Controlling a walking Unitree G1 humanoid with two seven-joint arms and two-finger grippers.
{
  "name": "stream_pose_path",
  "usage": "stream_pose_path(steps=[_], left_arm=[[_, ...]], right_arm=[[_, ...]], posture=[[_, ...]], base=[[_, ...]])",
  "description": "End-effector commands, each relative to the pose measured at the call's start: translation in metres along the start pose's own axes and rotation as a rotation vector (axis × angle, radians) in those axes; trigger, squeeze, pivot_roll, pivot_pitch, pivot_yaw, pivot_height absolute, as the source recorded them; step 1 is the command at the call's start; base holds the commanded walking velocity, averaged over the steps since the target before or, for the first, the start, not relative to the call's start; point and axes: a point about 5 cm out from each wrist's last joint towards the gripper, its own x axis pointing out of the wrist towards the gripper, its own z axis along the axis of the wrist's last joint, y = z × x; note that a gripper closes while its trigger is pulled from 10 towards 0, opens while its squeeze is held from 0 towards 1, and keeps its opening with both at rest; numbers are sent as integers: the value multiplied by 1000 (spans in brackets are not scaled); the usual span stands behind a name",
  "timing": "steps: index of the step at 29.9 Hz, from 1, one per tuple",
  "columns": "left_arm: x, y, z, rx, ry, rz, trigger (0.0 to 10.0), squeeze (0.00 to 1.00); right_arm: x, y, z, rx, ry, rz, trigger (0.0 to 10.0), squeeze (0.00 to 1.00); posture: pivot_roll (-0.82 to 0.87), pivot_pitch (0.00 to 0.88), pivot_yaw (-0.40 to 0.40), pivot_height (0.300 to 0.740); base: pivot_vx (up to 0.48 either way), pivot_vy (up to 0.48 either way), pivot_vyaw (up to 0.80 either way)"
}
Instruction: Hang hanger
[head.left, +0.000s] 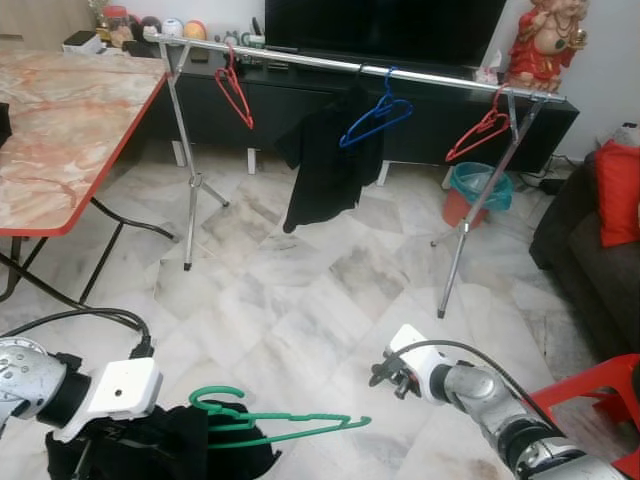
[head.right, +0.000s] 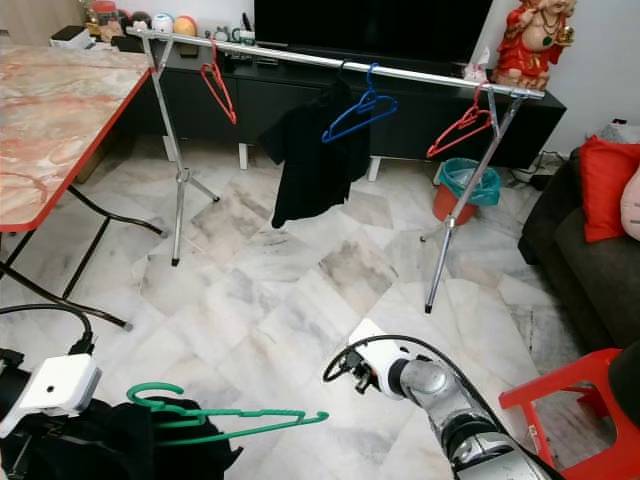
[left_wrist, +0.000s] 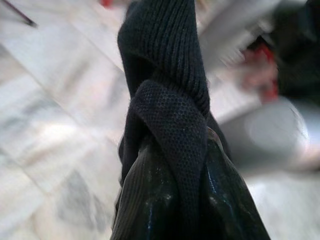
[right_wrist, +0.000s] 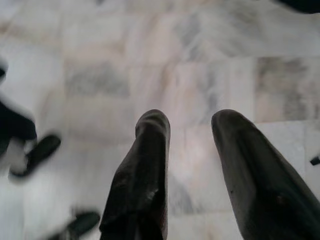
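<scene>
We carry the green hanger (head.left: 290, 428) with black garment (head.left: 170, 450), left gripper (left_wrist: 175, 165) jaws clamped on cloth, right gripper (right_wrist: 192, 170) jaws apart; next, walk to the rail (head.left: 350, 67) at 12 o'clock.

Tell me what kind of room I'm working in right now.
Most likely a home living room doubling as a laundry-drying spot: a large TV on a low black cabinet, a sofa with a red cushion, and a metal clothes rail carrying hangers and a black shirt.
</scene>
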Motion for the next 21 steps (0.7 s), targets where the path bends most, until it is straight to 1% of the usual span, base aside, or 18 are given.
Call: stream_pose_path(steps=[1,2,3,6,8,9,12,16,17,18,19,20,21], left_arm=[[9,4,6,21,-24,66,10000,0],[12,4,7,16,-33,81,10000,0],[16,4,6,1,-51,96,10000,0],[20,3,6,-18,-69,110,10000,0],[29,-2,6,-66,-91,108,10000,0],[31,-3,6,-74,-92,103,10000,0],[35,-4,3,-57,-51,81,10000,0],[36,1,3,-43,-28,96,10000,0],[36,1,3,-43,-28,96,10000,0],[37,4,4,-42,-28,105,10000,0],[37,7,5,-42,-29,114,10000,0],[37,13,7,-42,-27,127,10000,0],[37,14,8,-41,-26,130,10000,0]], right_arm=[[-2,-14,10,79,-66,-110,10000,490],[-3,-17,12,95,-79,-131,10000,490],[-4,-21,14,120,-99,-164,10000,0],[-6,-26,17,148,-120,-200,10000,0],[-10,-36,22,202,-175,-246,10000,0],[-11,-38,23,208,-185,-257,10000,0],[-17,-49,29,192,-220,-290,10000,0],[-25,-63,38,189,-262,-310,10000,0],[-25,-63,38,189,-262,-310,10000,0],[-26,-65,43,197,-285,-278,10000,0],[-26,-63,48,196,-321,-192,10000,0],[-26,-53,55,195,-370,13,10000,0],[-25,-49,56,194,-380,78,10000,0]], posture=[[34,0,-97,740],[34,0,-95,740],[34,0,-95,740],[34,0,-92,740],[34,0,-84,740],[34,0,-84,740],[34,0,-74,740],[33,0,-73,740],[33,0,-73,740],[25,0,-64,740],[25,0,-64,740],[24,0,-64,740],[23,0,-62,740]], base=[[0,0,0],[0,0,0],[0,0,0],[0,0,0],[0,0,0],[0,0,0],[0,0,0],[0,0,0],[0,0,0],[0,0,0],[0,0,0],[0,0,0],[0,0,0]])
